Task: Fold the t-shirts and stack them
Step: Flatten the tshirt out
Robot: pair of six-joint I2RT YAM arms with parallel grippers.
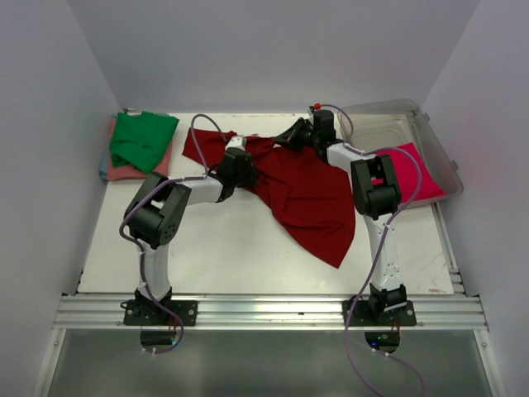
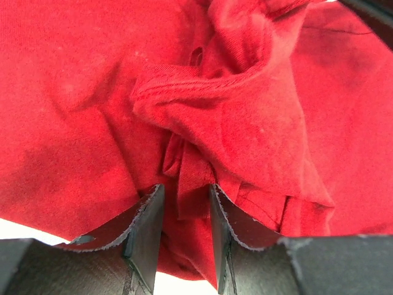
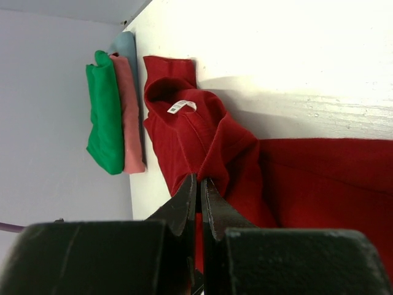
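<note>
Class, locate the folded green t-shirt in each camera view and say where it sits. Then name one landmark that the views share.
Top external: the green t-shirt lies at the far left corner of the table, on a salmon pink shirt.
Left wrist: not in view.
Right wrist: upper left, beside the salmon pink shirt.
Shared landmark: the dark red t-shirt, seen in all three views.

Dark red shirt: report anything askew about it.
The red shirt lies crumpled and diagonal across the table, its collar end twisted into folds rather than spread flat. The left gripper and right gripper each pinch a bunched fold.
</note>
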